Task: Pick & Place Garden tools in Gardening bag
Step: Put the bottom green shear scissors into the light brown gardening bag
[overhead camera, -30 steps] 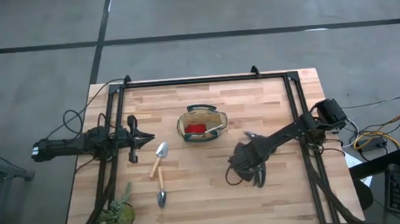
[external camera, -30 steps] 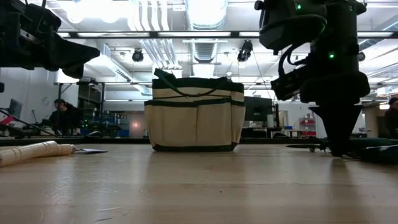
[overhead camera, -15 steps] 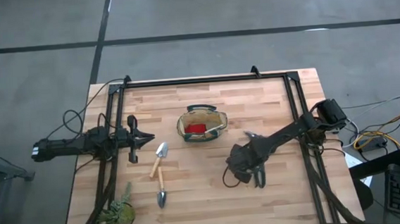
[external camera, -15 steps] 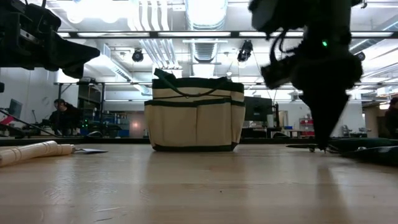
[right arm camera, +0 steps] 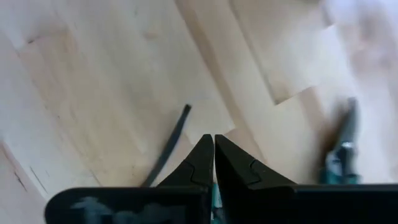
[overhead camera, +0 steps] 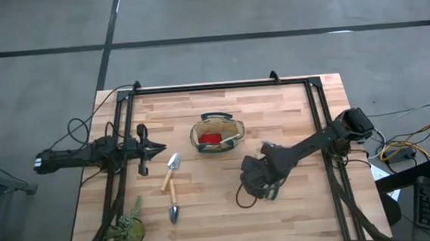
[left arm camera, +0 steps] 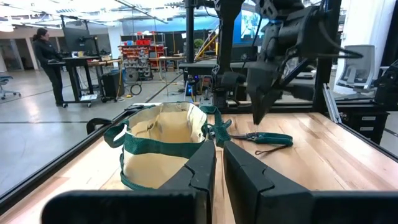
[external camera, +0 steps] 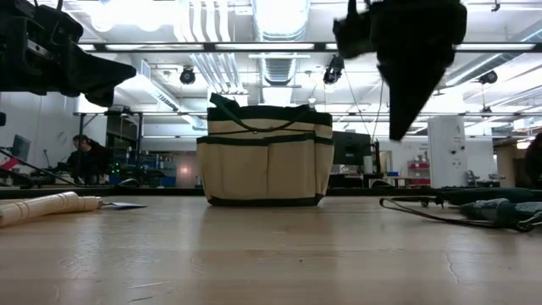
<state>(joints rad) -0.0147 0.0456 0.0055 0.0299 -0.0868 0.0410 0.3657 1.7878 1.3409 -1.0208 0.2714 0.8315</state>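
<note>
The olive-tan gardening bag stands upright on the table's far middle, with a red item inside. Two trowels lie on the table to its near left. Teal-handled pruning shears lie flat on the table under my right arm, also in the left wrist view and the right wrist view. My right gripper is shut, points down, and hangs well above the table, to the left of the shears. My left gripper is shut and level at the table's left, pointing at the bag.
A green leafy plant stands at the near left corner. A dark cord loop lies on the table by my right gripper. A black frame runs around the table's sides. People stand in the room beyond the table.
My right gripper has risen from the table beside the shears and gone toward the table's left edge. The shears stay lying on the table.
</note>
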